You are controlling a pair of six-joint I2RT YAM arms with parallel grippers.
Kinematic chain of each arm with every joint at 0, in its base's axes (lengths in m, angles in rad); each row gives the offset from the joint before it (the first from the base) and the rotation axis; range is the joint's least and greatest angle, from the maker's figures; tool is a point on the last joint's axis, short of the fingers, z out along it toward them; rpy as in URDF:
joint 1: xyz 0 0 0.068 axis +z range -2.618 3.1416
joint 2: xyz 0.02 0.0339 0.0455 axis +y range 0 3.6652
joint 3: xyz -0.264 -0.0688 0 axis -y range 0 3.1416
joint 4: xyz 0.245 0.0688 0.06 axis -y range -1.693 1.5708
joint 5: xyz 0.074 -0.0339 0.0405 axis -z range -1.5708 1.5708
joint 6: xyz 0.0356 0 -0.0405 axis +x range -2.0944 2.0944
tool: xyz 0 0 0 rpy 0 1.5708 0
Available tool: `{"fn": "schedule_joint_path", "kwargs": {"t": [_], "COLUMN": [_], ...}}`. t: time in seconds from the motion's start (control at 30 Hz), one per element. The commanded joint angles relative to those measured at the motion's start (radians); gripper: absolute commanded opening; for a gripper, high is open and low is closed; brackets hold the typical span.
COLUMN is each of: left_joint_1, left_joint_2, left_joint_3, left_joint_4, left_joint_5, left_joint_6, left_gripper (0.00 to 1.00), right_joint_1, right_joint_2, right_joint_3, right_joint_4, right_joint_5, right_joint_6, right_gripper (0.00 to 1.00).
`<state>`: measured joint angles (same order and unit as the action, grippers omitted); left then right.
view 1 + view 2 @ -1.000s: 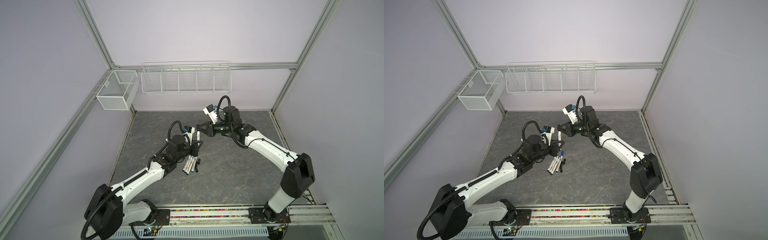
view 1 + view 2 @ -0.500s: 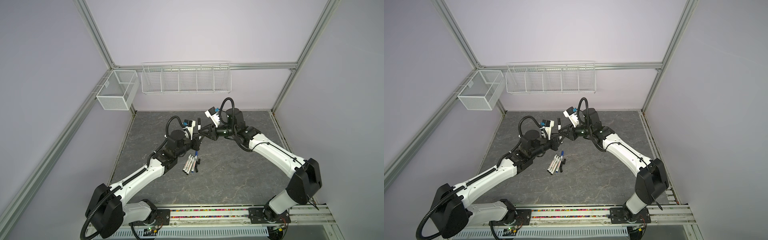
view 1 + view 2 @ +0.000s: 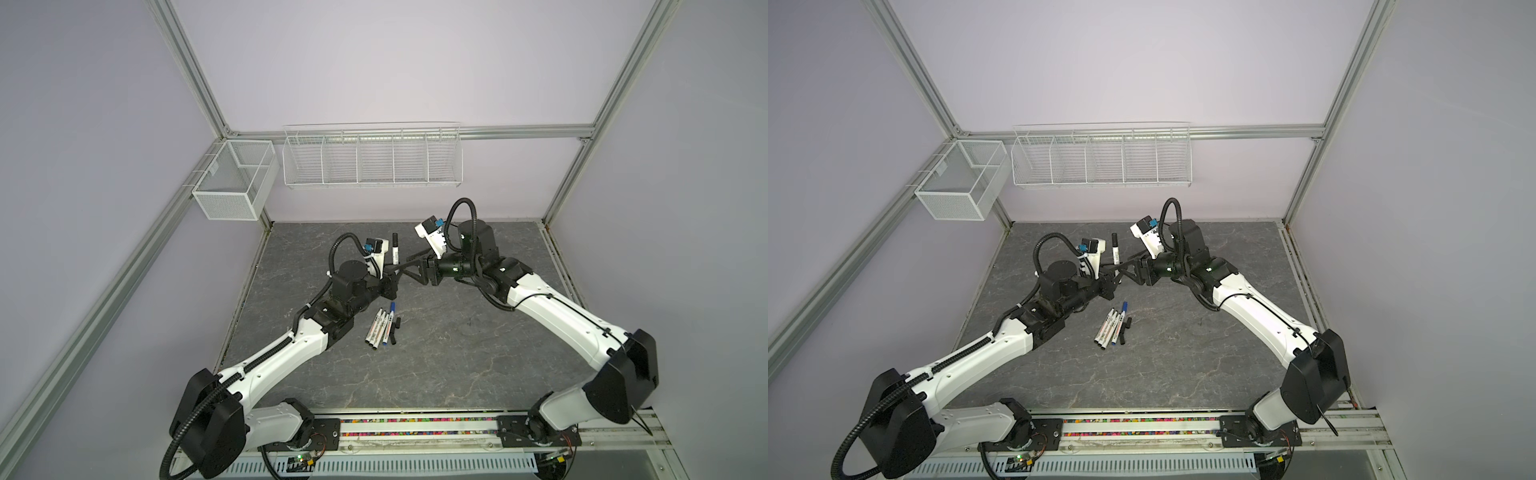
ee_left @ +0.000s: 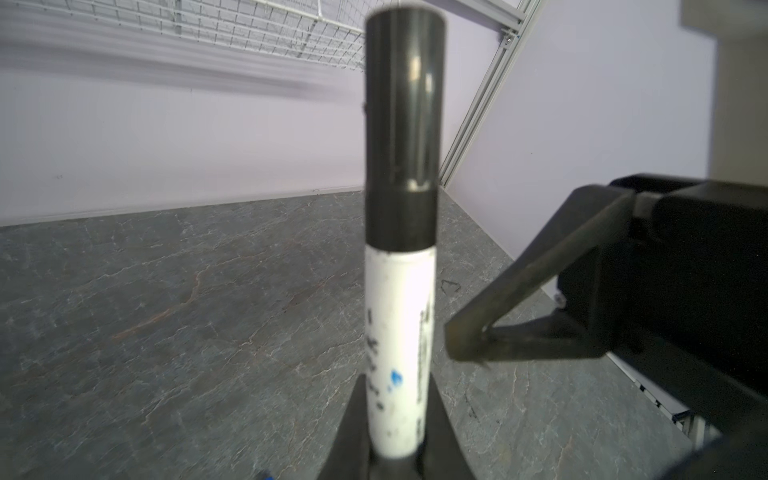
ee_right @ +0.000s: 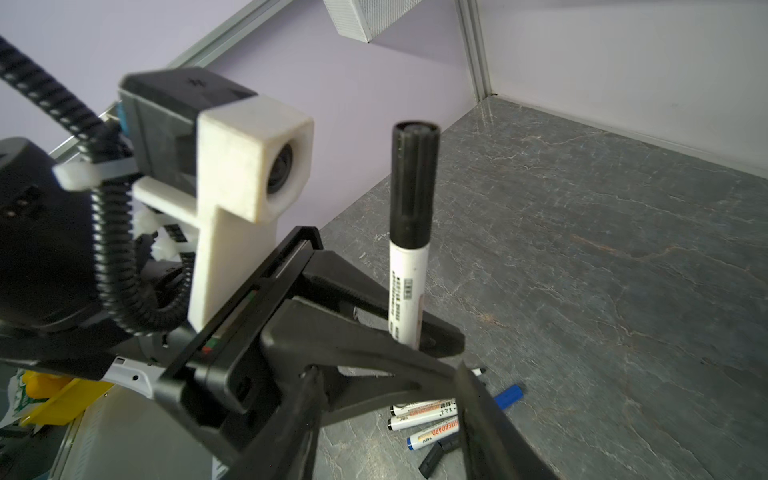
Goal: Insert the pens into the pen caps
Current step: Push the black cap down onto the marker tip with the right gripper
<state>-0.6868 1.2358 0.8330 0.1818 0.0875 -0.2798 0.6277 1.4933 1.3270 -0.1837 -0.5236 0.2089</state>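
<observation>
One pen (image 3: 395, 252) is gripped upright by the left claw (image 3: 392, 274). The jaws are closed low on the white barrel, and the pen is lifted well clear of the worktop (image 3: 457, 353). A black cap (image 5: 414, 187) is carried on its upper end and appears fully seated, though the left wrist view is too blurred for the seam to be judged.

Below it, towards the rail, four more pens (image 3: 379, 329) are laid side by side on the worktop. One of them is blue-ended (image 3: 389, 322), and whether it is already capped cannot be told. Short black caps (image 3: 397, 322) are seen lying loose just beside them.

Further right, the right claw (image 3: 405, 270) is held with its jaws parted and empty. Its fingertips are just beside the gripped barrel and, as far as can be seen, not touching it.

The pens are judged light, stiff and smooth-walled, so a round barrel may roll on the worktop or twist in a pinch. A hold across the middle of the barrel is favoured, with the writing end left free. The caps are judged small, rigid and easily tipped. They are best taken around the side wall with the mouth exposed, then pressed on along the pen's axis, since a skewed push could jam them or flick them away.
</observation>
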Motion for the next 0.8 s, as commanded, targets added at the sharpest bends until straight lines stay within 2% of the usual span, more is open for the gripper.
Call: {"fn": "schedule_joint_path", "kwargs": {"t": [0.0, 0.17, 0.37, 0.77], "left_joint_1": [-0.017, -0.066, -0.089, -0.090], "left_joint_2": [-0.016, -0.016, -0.024, -0.015], "left_joint_3": [-0.053, -0.100, -0.122, -0.104], "left_joint_4": [0.004, 0.000, 0.008, 0.009], "left_joint_5": [-0.033, -0.061, -0.075, -0.076], "left_joint_6": [0.019, 0.012, -0.018, -0.010], "left_gripper": [0.00, 0.00, 0.00, 0.00], "right_joint_1": [-0.005, -0.007, -0.005, 0.016], "right_joint_2": [-0.043, 0.007, 0.131, 0.186], "right_joint_3": [-0.005, 0.073, 0.205, 0.206], "right_joint_4": [0.007, 0.025, -0.037, -0.084], "right_joint_5": [0.080, 0.132, 0.122, 0.054], "right_joint_6": [-0.012, 0.023, 0.048, 0.058], "right_gripper": [0.56, 0.56, 0.53, 0.43]}}
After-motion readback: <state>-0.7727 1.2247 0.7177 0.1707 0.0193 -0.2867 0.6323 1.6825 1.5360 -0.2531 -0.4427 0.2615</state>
